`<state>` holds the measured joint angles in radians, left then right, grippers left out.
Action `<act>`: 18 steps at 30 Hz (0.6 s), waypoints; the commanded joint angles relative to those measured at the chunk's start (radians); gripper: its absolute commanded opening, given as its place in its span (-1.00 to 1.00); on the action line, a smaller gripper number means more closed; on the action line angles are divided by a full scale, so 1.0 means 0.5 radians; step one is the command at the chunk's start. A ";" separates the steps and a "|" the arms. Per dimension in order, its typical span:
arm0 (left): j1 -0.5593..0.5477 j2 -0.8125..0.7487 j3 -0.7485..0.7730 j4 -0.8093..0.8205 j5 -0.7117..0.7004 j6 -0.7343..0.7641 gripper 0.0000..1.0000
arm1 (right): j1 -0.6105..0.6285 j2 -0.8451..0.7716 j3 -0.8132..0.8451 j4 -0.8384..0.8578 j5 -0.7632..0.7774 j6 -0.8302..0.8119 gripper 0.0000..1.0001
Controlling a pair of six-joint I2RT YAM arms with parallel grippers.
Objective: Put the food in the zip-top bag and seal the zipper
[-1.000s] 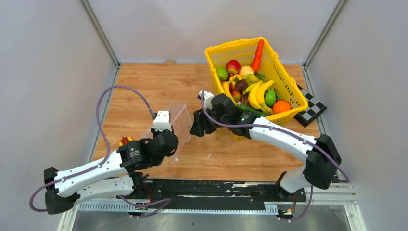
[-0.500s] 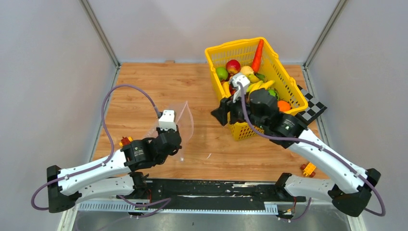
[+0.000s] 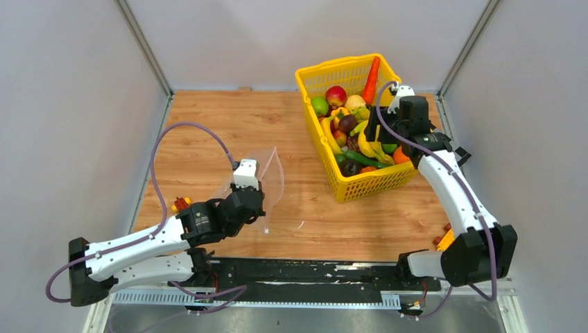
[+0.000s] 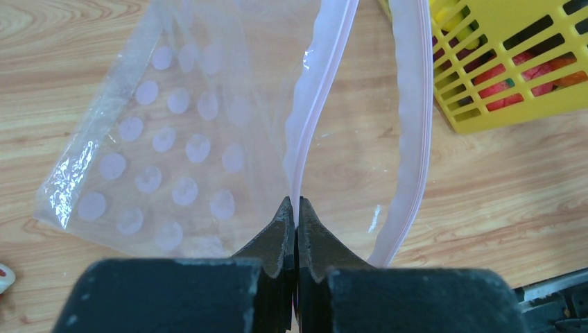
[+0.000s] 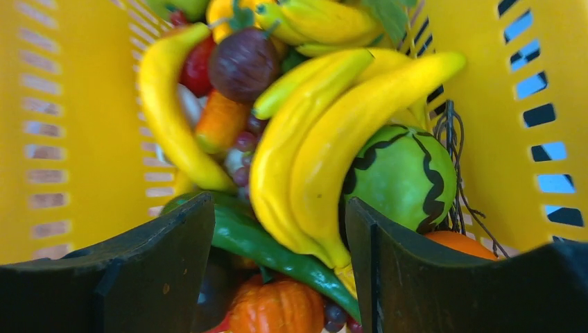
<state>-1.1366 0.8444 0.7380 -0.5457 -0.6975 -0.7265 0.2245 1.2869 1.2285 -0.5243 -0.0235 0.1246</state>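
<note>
The clear zip-top bag (image 4: 180,132) with pale dots hangs from my left gripper above the wood left of centre, its mouth standing open; it also shows in the top view (image 3: 272,179). My left gripper (image 4: 296,208) is shut on one lip of its whitish zipper (image 4: 315,104); the other lip (image 4: 412,125) curves off to the right. The food (image 3: 353,128) fills the yellow basket (image 3: 326,73). My right gripper (image 5: 277,229) is open above the basket, its jaws either side of a bunch of yellow bananas (image 5: 312,159), with a green pepper (image 5: 277,253), a small pumpkin (image 5: 277,309) and a toy watermelon (image 5: 405,177) below.
A carrot (image 3: 372,78) leans on the basket's far rim. A checkered board (image 3: 447,156) lies right of the basket. A small orange-red object (image 3: 181,203) sits by my left arm. Grey walls close in the table on three sides.
My right arm swung from beside the bag to over the basket's right side. My left gripper drew the bag's lip a little to the right, and the mouth opened wider.
</note>
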 commanded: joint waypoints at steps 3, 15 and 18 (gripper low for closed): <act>0.009 0.034 -0.003 0.120 0.062 0.065 -1.00 | -0.167 0.185 -0.038 0.205 -0.365 -0.087 0.39; 0.030 0.051 -0.013 0.146 0.105 0.106 -1.00 | -0.234 0.512 -0.013 0.157 -0.542 -0.040 -0.11; 0.032 0.048 -0.015 0.143 0.112 0.101 -1.00 | -0.234 0.478 -0.061 0.210 -0.611 -0.021 -0.26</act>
<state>-1.1263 0.8684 0.7376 -0.5117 -0.6456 -0.6853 0.1070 1.5158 1.2118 -0.4507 -0.2707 0.1070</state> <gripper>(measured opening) 0.009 0.423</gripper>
